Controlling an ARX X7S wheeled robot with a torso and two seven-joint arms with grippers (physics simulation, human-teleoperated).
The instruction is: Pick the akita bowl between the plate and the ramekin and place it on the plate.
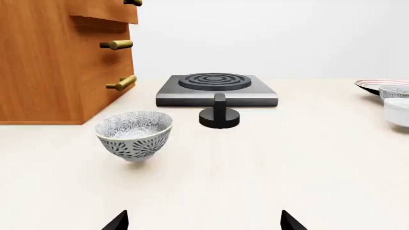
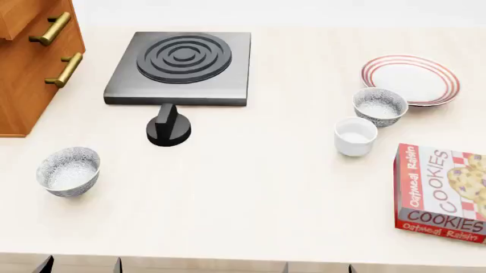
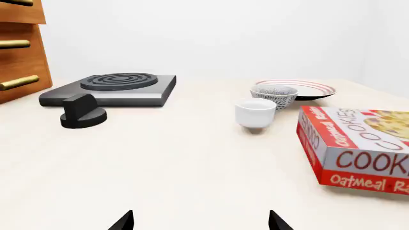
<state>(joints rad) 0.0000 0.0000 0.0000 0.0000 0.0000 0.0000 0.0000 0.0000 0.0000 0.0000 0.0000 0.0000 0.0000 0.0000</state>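
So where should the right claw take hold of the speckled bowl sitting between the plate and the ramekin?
Probably the akita bowl rim, from above: it stands upright and open. Pinch the wall on its left side, since the plate and ramekin crowd the others.

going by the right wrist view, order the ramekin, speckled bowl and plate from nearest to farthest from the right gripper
1. Ramekin, nearest, ahead of the right gripper and beside the cookie box.
2. Speckled bowl, just behind the ramekin.
3. Plate, farthest, right behind the bowl.
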